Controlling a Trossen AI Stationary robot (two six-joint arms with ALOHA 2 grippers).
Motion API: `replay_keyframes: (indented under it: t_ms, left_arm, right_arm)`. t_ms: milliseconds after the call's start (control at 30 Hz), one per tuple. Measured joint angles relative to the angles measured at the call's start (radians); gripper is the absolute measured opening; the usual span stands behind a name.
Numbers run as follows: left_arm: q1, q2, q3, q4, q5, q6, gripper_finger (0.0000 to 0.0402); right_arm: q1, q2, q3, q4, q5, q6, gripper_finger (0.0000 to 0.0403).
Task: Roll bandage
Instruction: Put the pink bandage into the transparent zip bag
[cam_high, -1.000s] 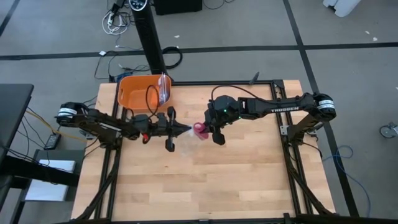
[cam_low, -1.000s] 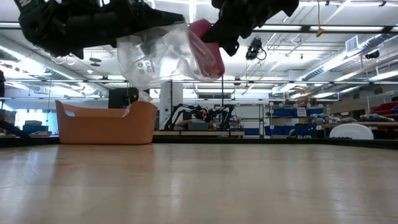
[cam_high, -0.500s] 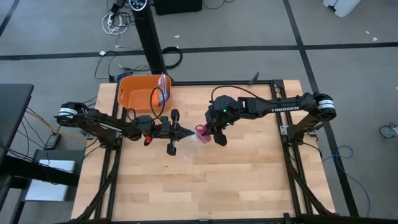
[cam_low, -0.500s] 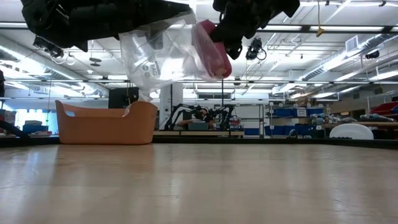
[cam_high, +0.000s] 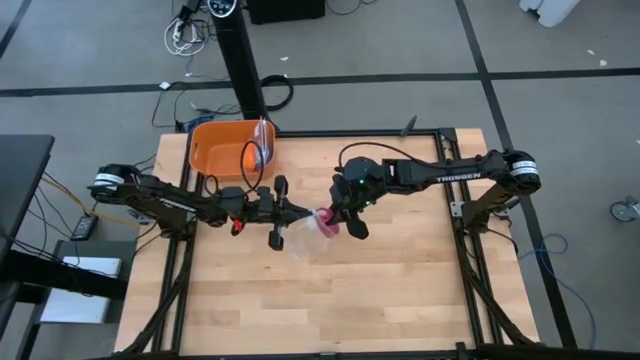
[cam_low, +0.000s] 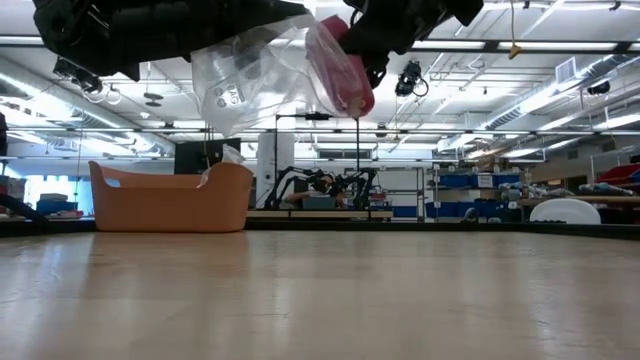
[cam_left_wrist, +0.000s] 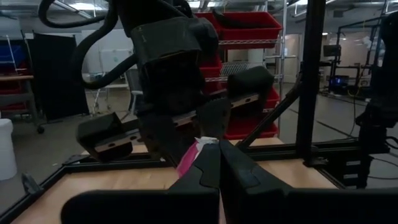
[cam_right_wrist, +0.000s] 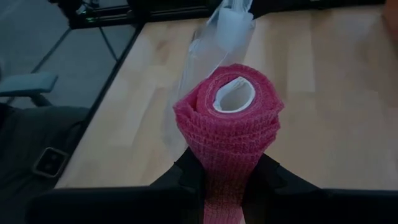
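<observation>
Bagging step, I judge: my right end effector (cam_high: 336, 222) grips the rolled bandage (cam_high: 327, 222), left end effector (cam_high: 298, 211) clenched on the bag (cam_high: 303, 238); next I must find its mouth.

Bandage (cam_right_wrist: 229, 127): rough, matt woven cloth; bag (cam_low: 250, 85): clear glossy crinkled plastic; table (cam_high: 380, 280): smooth pale wood; tub (cam_low: 170, 195): matt plastic

Both dark arms reach inward from opposite sides and meet near the middle, raised well above the surface. The left tool (cam_high: 296, 211) points toward the right arm, its two fingers (cam_left_wrist: 214, 163) pressed tight together. The right tool (cam_high: 338, 217) faces it from just beside, wrist bent downward, its fingers (cam_right_wrist: 186, 169) partly parted and clamped on something between them.
</observation>
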Motion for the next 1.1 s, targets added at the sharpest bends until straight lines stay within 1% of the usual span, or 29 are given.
replay_keyframes:
  t_ms: [233,467,733,867,967,1100]
  left_arm:
    - [0.0,0.0,0.0,-0.028,0.006,-0.006,0.0001]
    - [0.001,0.0,0.002,-0.064,-0.009,-0.012,0.0001]
    - [0.001,-0.001,0.002,-0.093,-0.031,-0.014,0.0001]
    - [-0.003,-0.001,0.005,-0.073,-0.038,-0.014,0.0001]
    - [-0.005,0.0,0.042,-0.123,-0.033,-0.008,0.0001]
    - [-0.005,0.0,0.11,-0.274,-0.056,0.016,0.0001]
  right_arm:
    - [0.001,0.0,0.001,-0.048,-0.069,0.019,0.0062]
    - [0.008,-0.007,0.0,-0.054,-0.076,0.018,0.006]
    - [0.019,-0.008,-0.001,-0.058,-0.068,0.025,0.006]
    - [0.019,-0.007,-0.001,-0.066,-0.023,0.031,0.0061]
    - [0.02,-0.007,-0.001,-0.066,-0.032,0.031,0.0061]
    - [0.023,-0.007,0.0,-0.099,-0.049,0.049,0.0062]
